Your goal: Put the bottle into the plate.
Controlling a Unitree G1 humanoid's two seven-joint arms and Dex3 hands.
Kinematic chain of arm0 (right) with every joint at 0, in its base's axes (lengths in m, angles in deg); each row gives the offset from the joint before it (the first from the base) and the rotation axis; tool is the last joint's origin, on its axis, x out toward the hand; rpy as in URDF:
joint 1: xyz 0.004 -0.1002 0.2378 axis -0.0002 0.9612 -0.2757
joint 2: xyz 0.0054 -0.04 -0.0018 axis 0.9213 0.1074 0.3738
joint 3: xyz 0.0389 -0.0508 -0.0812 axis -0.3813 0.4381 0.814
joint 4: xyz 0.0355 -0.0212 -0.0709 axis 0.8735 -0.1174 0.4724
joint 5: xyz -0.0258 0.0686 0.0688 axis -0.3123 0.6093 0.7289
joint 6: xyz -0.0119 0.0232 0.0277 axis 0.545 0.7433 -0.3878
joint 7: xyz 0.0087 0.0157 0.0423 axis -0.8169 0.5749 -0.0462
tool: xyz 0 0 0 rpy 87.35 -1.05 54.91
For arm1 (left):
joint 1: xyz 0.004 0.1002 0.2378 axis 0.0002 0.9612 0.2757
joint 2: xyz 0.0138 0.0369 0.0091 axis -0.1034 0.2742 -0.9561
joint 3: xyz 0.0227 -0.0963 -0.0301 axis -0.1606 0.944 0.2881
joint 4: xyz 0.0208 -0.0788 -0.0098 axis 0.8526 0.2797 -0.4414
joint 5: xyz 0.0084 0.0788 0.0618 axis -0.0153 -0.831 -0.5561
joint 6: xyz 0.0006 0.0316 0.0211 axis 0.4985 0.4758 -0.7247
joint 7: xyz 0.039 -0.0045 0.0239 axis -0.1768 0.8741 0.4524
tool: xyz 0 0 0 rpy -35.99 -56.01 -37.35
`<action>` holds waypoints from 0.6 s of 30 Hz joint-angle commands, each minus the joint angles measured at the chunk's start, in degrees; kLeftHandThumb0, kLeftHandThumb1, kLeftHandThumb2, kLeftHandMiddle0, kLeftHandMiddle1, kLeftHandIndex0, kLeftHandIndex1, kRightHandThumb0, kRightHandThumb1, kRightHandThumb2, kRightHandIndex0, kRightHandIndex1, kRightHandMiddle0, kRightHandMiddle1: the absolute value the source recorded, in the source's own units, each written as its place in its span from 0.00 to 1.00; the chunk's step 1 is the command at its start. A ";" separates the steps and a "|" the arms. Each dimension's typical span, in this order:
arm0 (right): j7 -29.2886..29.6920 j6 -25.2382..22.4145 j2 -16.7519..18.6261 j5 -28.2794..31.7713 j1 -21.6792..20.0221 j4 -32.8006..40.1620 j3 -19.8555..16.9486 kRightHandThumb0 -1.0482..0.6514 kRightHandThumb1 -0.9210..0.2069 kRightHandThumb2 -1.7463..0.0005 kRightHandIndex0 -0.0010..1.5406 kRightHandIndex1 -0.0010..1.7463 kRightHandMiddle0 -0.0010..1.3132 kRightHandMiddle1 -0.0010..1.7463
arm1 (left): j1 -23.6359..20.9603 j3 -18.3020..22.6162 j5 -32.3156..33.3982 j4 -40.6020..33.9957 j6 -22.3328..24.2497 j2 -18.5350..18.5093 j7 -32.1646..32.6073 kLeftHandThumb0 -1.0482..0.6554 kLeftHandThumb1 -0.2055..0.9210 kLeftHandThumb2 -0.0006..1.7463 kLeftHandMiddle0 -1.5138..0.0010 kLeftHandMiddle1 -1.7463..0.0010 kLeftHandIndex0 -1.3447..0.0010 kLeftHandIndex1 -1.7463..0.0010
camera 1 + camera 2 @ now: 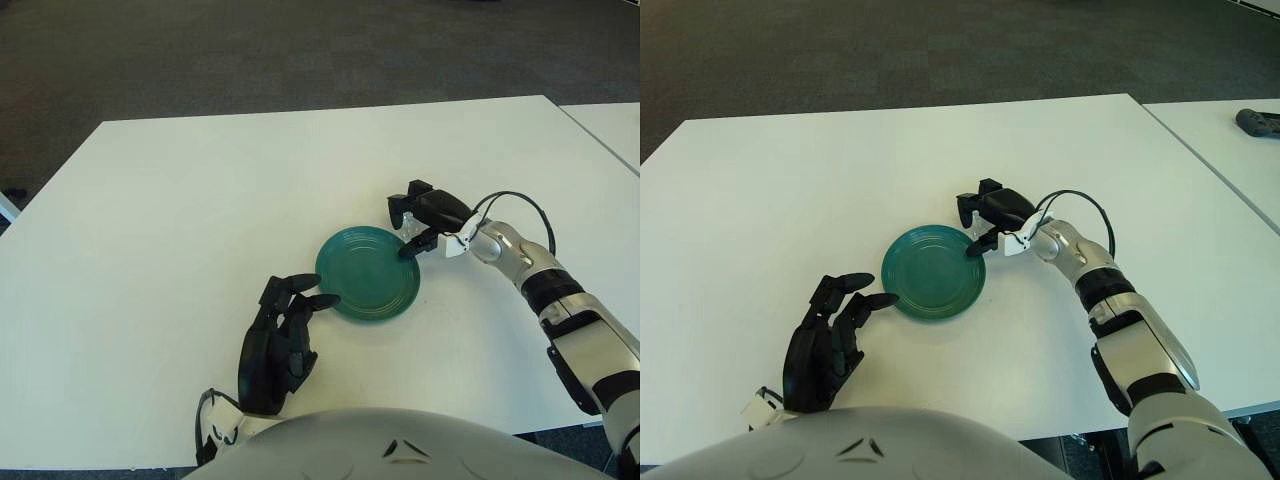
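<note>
Right hand [420, 216], seen from the left eye, sits at the far right rim of the green plate [368, 273], its dark fingers curled around a small clear bottle [407, 227] that shows only as a pale glint under the palm, just beside the plate's edge and not yet inside it; one fingertip reaches over the rim. Left hand [282, 335] shows at the plate's near left side with fingers loosely spread and holding nothing, one fingertip close to the rim. Both stand over a white table [180, 210]. From the right eye, the right hand [989, 217] again closes over the bottle at the plate's [933, 272] upper right edge, though the bottle itself is hidden by the fingers, and the left hand [830, 335] lies relaxed near the lower left of the plate.
</note>
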 commanded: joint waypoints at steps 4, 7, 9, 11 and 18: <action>-0.08 -0.23 0.80 0.56 -0.76 -0.17 -0.24 0.12 0.00 0.88 0.54 1.00 0.44 1.00 | 1.02 -0.57 -0.24 -0.08 -2.13 -0.33 -0.64 0.11 1.00 0.38 0.64 0.45 0.82 0.34; 0.00 -0.33 0.95 0.58 -0.68 -0.04 -0.28 0.12 0.00 0.87 0.54 1.00 0.44 1.00 | 1.08 -0.47 0.07 -0.05 -2.40 -0.57 -0.85 0.12 1.00 0.38 0.64 0.46 0.83 0.34; 0.12 -0.41 1.09 0.55 -0.58 0.12 -0.32 0.12 0.00 0.87 0.55 1.00 0.45 1.00 | 1.18 -0.32 0.34 -0.04 -2.55 -0.74 -1.02 0.12 1.00 0.39 0.64 0.46 0.83 0.34; 0.15 -0.53 1.13 0.56 -0.45 0.38 -0.42 0.11 0.00 0.86 0.56 1.00 0.46 1.00 | 1.38 -0.18 0.71 -0.21 -2.39 -0.93 -1.22 0.12 1.00 0.39 0.63 0.46 0.83 0.34; 0.72 -0.87 1.40 0.12 -0.10 1.12 -0.44 0.11 0.00 0.83 0.61 1.00 0.55 1.00 | 1.65 0.45 1.57 -0.48 -2.25 -1.70 -1.89 0.12 1.00 0.39 0.63 0.47 0.83 0.34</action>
